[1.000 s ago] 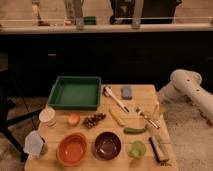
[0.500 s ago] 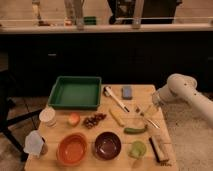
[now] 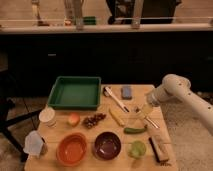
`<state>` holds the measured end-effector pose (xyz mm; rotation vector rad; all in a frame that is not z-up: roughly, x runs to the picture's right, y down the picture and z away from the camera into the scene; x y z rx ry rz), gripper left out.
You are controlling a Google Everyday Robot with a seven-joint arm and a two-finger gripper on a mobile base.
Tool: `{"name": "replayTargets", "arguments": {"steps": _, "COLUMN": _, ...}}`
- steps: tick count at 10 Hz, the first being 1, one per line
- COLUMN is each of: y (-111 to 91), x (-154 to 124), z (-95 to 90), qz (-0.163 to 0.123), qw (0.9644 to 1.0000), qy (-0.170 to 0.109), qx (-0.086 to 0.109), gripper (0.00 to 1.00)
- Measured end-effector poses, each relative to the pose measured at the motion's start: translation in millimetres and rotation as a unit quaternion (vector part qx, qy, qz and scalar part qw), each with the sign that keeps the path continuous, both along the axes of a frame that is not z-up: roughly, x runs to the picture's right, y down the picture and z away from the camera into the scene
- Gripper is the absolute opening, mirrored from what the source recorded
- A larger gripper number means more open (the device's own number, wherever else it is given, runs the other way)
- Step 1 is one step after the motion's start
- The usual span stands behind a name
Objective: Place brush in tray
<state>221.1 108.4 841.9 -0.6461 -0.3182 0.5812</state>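
1. The step in hand looks like the approach: the brush (image 3: 116, 100) is not yet picked up.
2. The gripper (image 3: 143, 112) hangs over the right side of the table (image 3: 142, 91), near the brush's near end. Its fingers are spread wide and seem to hold nothing.
3. The brush lies flat on the table just right of the tray (image 3: 75, 79), outside it. It slants from far-left to near-right, with its white end toward the tray.
4. The next move probably calls for shifting left and down, with the jaws set across the thin handle. The gripper would then close, lift and carry the brush left over the tray's right wall.
5. The slim handle lies flat on the table, so a low, well-centred pinch seems needed.
6. Count:
   - one brush
   - one tray
   - one gripper
   - two bowls, an orange one (image 3: 72, 149) and a maroon one (image 3: 107, 145)
   - one scrub brush (image 3: 157, 145), near right
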Motion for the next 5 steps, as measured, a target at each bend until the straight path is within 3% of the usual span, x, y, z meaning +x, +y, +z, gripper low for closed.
{"name": "replayTargets", "arguments": {"steps": 3, "y": -3, "x": -14, "z": 9.1, "qz": 0.002, "qw": 0.9999, "qy": -0.010, "qx": -0.003, "gripper": 1.00}}
{"name": "replayTargets", "arguments": {"steps": 5, "y": -4, "x": -20, "z": 15.0, "qz": 0.009, "qw": 0.9999, "qy": -0.005, "qx": -0.006, "gripper": 0.91}}
